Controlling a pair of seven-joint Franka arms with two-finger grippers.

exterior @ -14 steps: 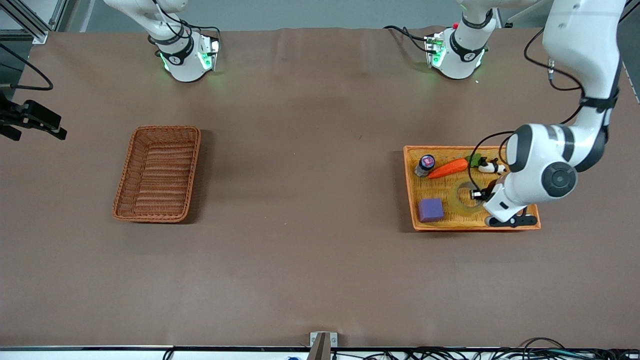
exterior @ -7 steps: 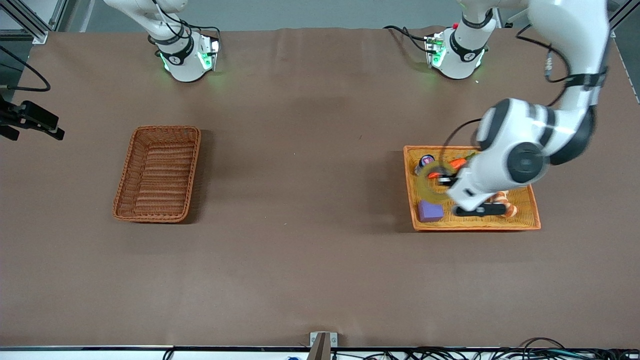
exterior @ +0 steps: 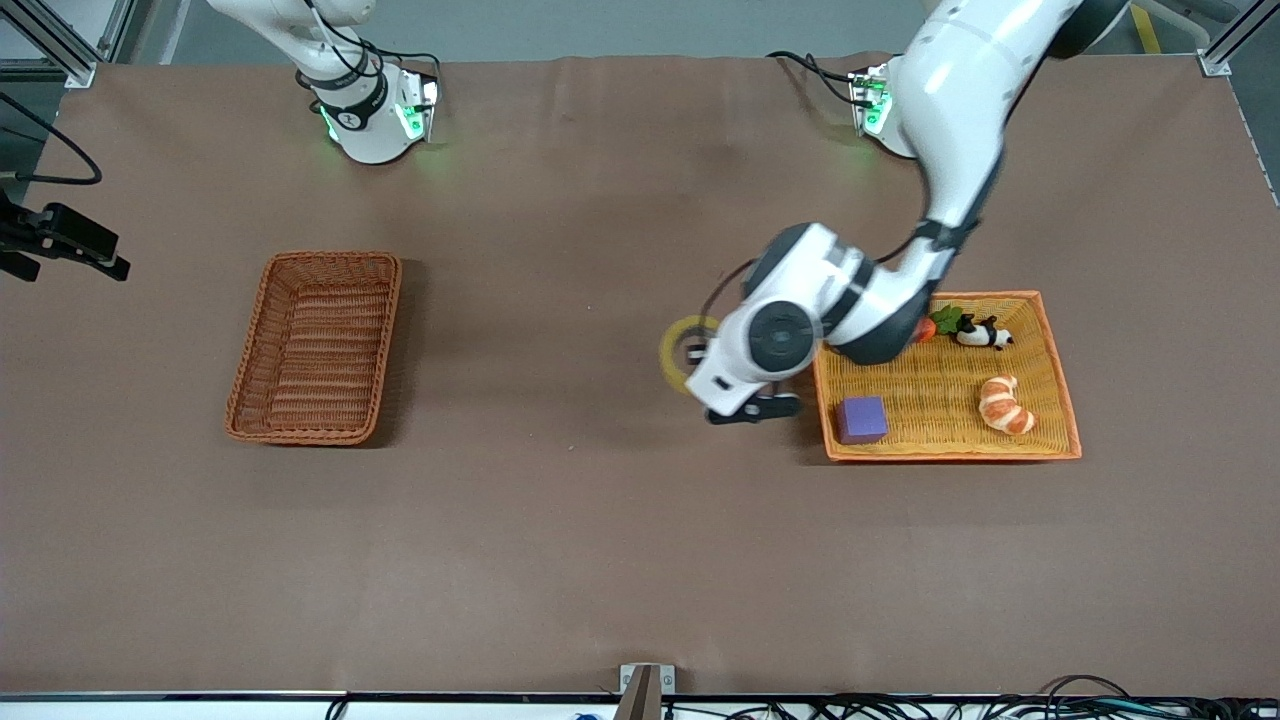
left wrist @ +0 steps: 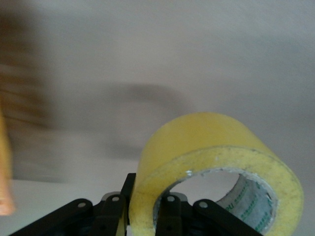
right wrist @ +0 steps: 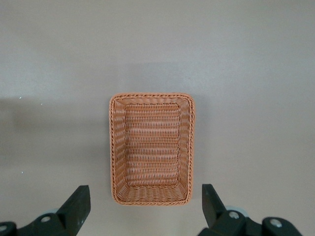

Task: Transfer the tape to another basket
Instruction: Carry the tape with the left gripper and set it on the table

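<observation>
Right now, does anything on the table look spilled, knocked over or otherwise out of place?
Nothing stands out. The left gripper carries the tape over bare table, clear of the orange tray. The brown basket sits square and empty, with the open right gripper above it.

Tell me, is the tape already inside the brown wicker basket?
No, the left claw holds the tape over bare table; the basket holds nothing.
</observation>
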